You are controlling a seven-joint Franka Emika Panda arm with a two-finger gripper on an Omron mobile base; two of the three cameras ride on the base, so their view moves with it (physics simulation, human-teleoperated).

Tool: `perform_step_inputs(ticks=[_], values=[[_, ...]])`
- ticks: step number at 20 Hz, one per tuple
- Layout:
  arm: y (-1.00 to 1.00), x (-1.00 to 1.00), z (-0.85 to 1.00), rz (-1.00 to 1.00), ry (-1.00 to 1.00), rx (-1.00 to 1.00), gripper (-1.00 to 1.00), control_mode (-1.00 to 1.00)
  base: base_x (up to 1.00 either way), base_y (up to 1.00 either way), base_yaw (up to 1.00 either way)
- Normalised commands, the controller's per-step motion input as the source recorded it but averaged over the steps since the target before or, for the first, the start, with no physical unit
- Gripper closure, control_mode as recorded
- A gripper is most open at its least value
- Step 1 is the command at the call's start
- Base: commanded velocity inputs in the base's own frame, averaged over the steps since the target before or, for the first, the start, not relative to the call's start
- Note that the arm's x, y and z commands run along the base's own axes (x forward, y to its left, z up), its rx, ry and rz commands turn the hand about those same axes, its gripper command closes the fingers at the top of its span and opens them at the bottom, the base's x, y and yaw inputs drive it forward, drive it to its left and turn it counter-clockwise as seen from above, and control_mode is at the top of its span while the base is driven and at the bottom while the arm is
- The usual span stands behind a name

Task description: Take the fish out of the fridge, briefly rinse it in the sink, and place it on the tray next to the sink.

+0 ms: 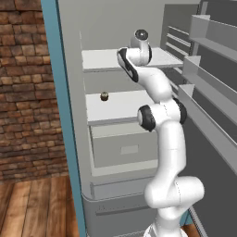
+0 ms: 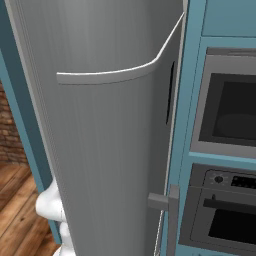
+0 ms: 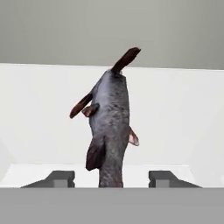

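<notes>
The fridge (image 2: 107, 150) door stands swung open right in front of me, its light grey outer face running from top to bottom, with a pale curved handle (image 2: 117, 74) sweeping across its upper part and up toward the top right. At the door's lower right edge a small grey bracket (image 2: 164, 201) juts out. To the right, set in teal cabinetry (image 2: 192, 100), sits a microwave (image 2: 227, 107) with a dark window, and just below it an oven (image 2: 222, 212) with a knob and a dark handle. At the far left, brick wall (image 2: 9, 132) meets a wooden floor (image 2: 20, 215), and a white piece of the arm (image 2: 50, 205) pokes out beside the door's lower left.
</notes>
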Motion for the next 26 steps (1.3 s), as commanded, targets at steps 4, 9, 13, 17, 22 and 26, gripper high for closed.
perform_step_inputs(ticks=[4,9,13,17,22,26], values=[[0.00,-0.05,0.00,0.00,0.00,0.00,1.00,-1.00,0.00,0.00,0.00],[0.01,-0.85,0.00,0.03,-0.02,0.00,1.00,-1.00,0.00,0.00,0.00],[0.17,-1.00,-0.51,0.06,-0.13,-0.03,1.00,-1.00,0.00,0.00,0.00],[0.16,-1.00,-1.00,0.12,-0.22,-0.08,1.00,-1.00,0.00,0.00,0.00],[0.05,-1.00,-0.98,0.05,-0.35,-0.04,1.00,-1.00,0.00,0.00,0.00],[0.00,-1.00,-1.00,0.00,-0.34,-0.03,1.00,-1.00,0.00,0.00,0.00]])
